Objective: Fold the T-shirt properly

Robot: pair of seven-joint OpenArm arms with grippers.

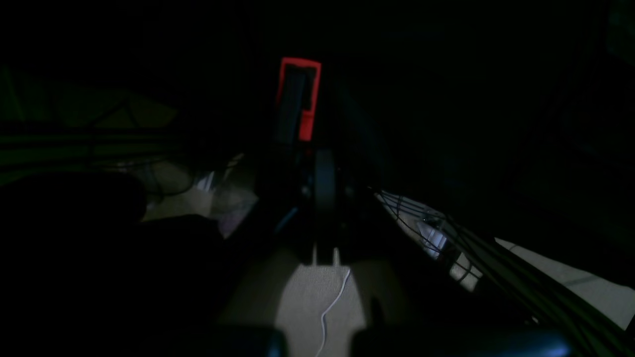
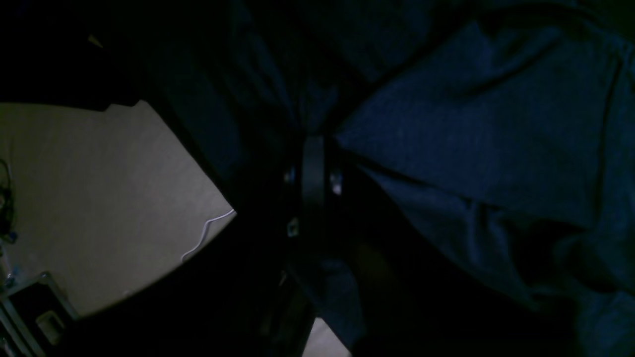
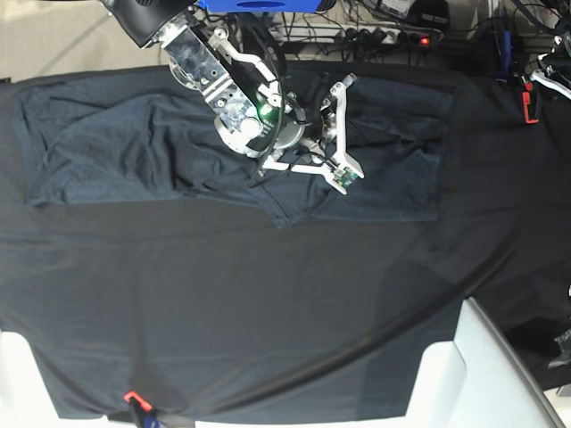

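Fingers (image 2: 313, 163) of the right gripper (image 3: 323, 111) are pinched together on a gathered ridge of the T-shirt (image 3: 178, 143); in the right wrist view the dark blue cloth bunches into folds that run toward the narrow black finger edge. From the base view the white frame of that gripper sits over the shirt's middle, where the cloth is drawn up into a crease.

Nearest the base camera, the black tablecloth (image 3: 268, 321) covers the table, smooth and matte, with a long shallow fold running diagonally up toward the right, where it drapes over a pale corner (image 3: 482, 374). A small red clip (image 3: 131, 397) sits at its near edge.

Beyond that, the shirt lies across the far half of the cloth, spread wide from left to right. It is a dark slate blue-grey knit with a faint heathered grain, paler than the tablecloth, soft and rumpled, with wrinkles fanning out from the pinched spot. Its near edge dips to a point below the gripper, and its right part lies flatter with a straight side.

Farthest off, at the table's right edge, the left gripper (image 3: 542, 78) is shut, well apart from the shirt; its wrist view is very dark, showing a red-edged piece (image 1: 298, 96) and pale floor (image 1: 317, 297) with a thin white cable (image 1: 333, 305).
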